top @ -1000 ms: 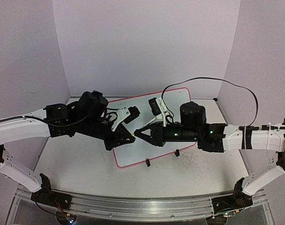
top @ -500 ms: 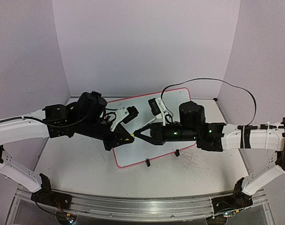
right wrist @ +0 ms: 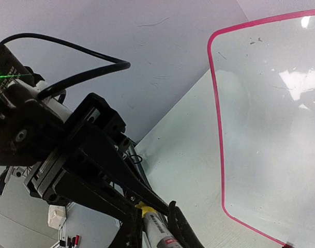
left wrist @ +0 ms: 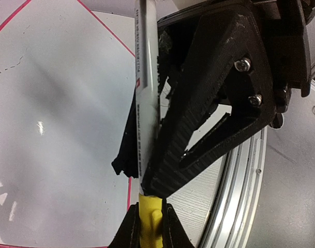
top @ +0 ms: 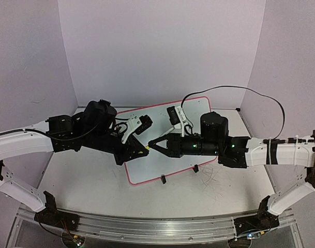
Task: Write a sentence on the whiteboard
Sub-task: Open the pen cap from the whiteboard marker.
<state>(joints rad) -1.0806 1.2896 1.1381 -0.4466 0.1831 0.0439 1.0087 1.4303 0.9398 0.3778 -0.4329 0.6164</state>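
Note:
The whiteboard (top: pixel 154 168), glossy white with a pink rim, lies tilted on the table between the arms. Above its left part both grippers meet tip to tip on one marker. My left gripper (left wrist: pixel 149 209) is shut on the marker's yellow cap (left wrist: pixel 149 219). My right gripper (right wrist: pixel 153 206) is shut on the grey printed barrel (right wrist: pixel 158 230), just behind the cap (right wrist: pixel 146 208). In the top view the yellow cap (top: pixel 146 148) shows between the two tips. The sentence is out of view; the board surface (right wrist: pixel 271 129) shows only a few small specks.
Two black stand legs (top: pixel 162 179) jut from the board's near edge. Faint grey scribbles (top: pixel 211 178) mark the tabletop to the right. A black cable (top: pixel 260 98) loops over the right arm. Lilac walls enclose the table; an aluminium rail (top: pixel 147 227) runs along the front.
The right gripper has edged slightly right, away from the left gripper's tip. The left arm has barely shifted. The marker stays held between both.

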